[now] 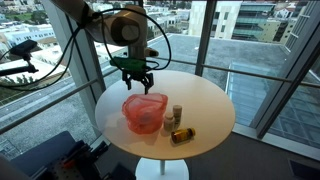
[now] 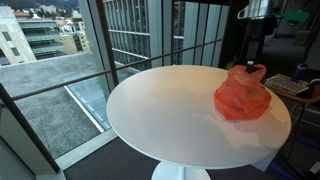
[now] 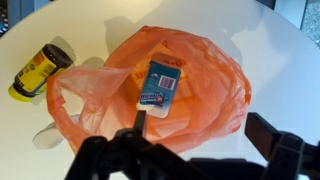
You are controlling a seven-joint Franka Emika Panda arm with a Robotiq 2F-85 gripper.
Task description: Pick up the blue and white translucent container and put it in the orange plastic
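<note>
The orange plastic sits on the round white table, and shows in both exterior views. The blue and white translucent container lies inside it, label up, seen only in the wrist view. My gripper hangs just above the orange plastic with its fingers spread apart and nothing between them. In the exterior views the gripper is over the far side of the orange plastic.
An amber bottle with a yellow label lies on its side beside the orange plastic. A pale upright jar stands next to it. The table edge is round; glass windows surround the table.
</note>
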